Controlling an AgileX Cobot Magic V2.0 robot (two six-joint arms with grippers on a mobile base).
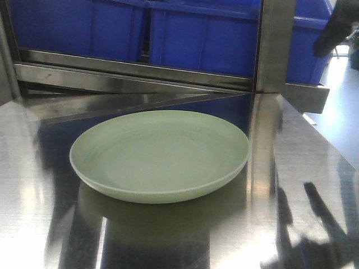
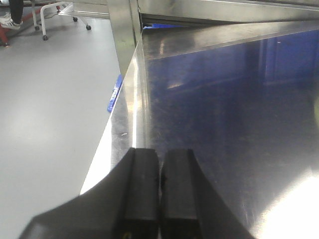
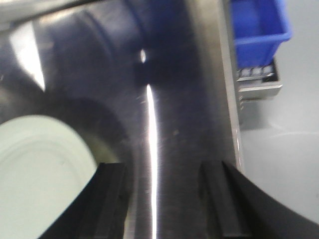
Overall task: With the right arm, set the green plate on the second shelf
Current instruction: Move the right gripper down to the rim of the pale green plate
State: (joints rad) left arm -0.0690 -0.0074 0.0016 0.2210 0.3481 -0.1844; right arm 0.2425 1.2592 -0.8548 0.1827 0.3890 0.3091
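Since the green plate (image 1: 160, 154) lies flat, the right tool (image 3: 163, 174) hangs open and empty well off to its right and above it; the left tool (image 2: 160, 162), closed empty, idles.

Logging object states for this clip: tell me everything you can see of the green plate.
The green plate is round, shallow and pale mint, matte like plastic, with a low raised rim and faint concentric rings inside. It is empty and lies flat, right way up, on the shiny steel shelf, which reflects it. Nothing rests on it. In the right wrist view the open right gripper is still up and away from its rim, not around it; they do not touch.
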